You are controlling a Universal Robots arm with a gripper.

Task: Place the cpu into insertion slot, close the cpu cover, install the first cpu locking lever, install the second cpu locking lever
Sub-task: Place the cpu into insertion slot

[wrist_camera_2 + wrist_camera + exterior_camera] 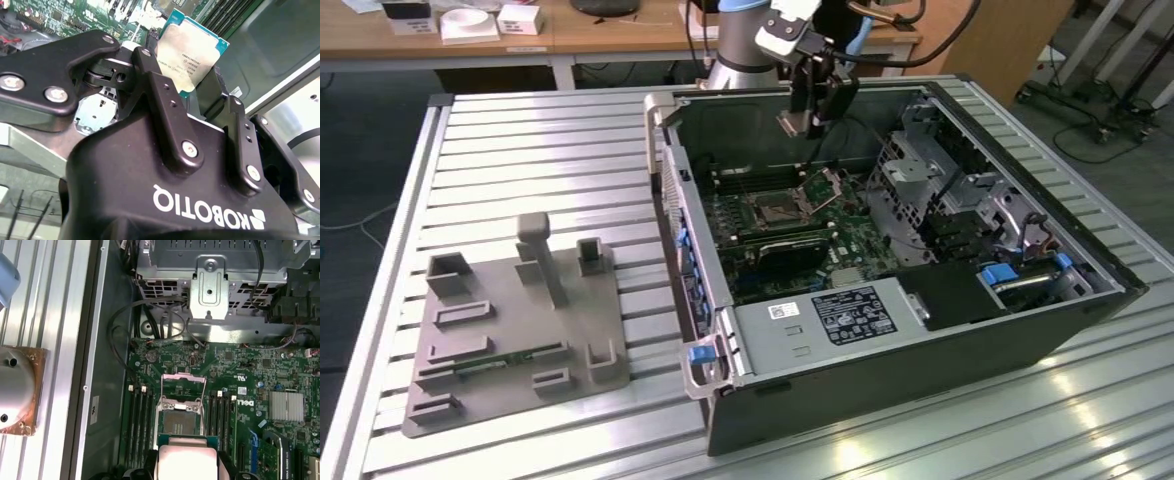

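Note:
My gripper (805, 124) hangs over the far end of the open computer case (1067, 330), shut on the cpu (790, 122). In the second wrist view the cpu (192, 52) stands between the black fingers (162, 90), its silvery top and green edge showing. Below it, in the first wrist view, the insertion slot (180, 422) lies open on the green board, a short way from the cpu (187, 455). The cpu cover (183, 386) is swung up on its hinge at the slot's far side. In the exterior view the slot (767, 210) and raised cover (831, 185) sit below the gripper.
Long black memory slots (140, 415) flank the socket. A metal drive cage (927, 170) and cables stand at the exterior view's right, and a power supply (847, 315) fills the near end. A grey fixture plate (507, 330) lies on the slatted table at the left.

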